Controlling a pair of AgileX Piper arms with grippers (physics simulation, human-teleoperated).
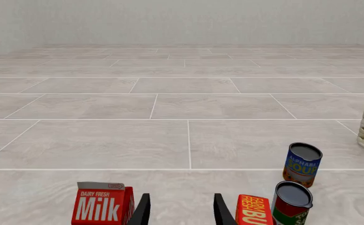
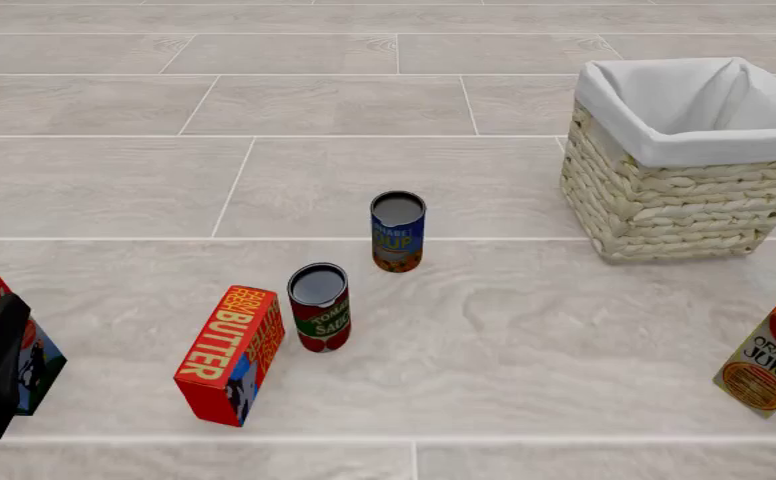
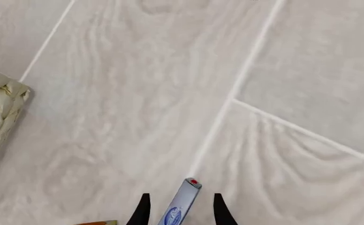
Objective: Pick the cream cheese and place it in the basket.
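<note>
The wicker basket [image 2: 675, 170] with its white cloth lining sits at the far right of the front view and is easily the biggest thing around. A corner of it shows in both wrist views too.

Next down in size: the orange juice carton [image 2: 770, 352] at the near right edge, the red BUTTER box [image 2: 231, 355] near left of centre, and a red Milk carton [image 1: 102, 204] just beside the left gripper [image 1: 180, 209], whose fingers are spread with nothing between them.

Then the cans: a tomato-label can [image 2: 319, 307] just beside the butter, and the blue soup can [image 2: 398, 232] a bit farther back.

Smallest is the cream cheese [image 3: 178, 205], a thin blue-and-white packet seen edge-on between the right gripper's [image 3: 180, 209] fingers. Can't tell whether they actually touch it. It's near the basket corner over bare tile.
</note>
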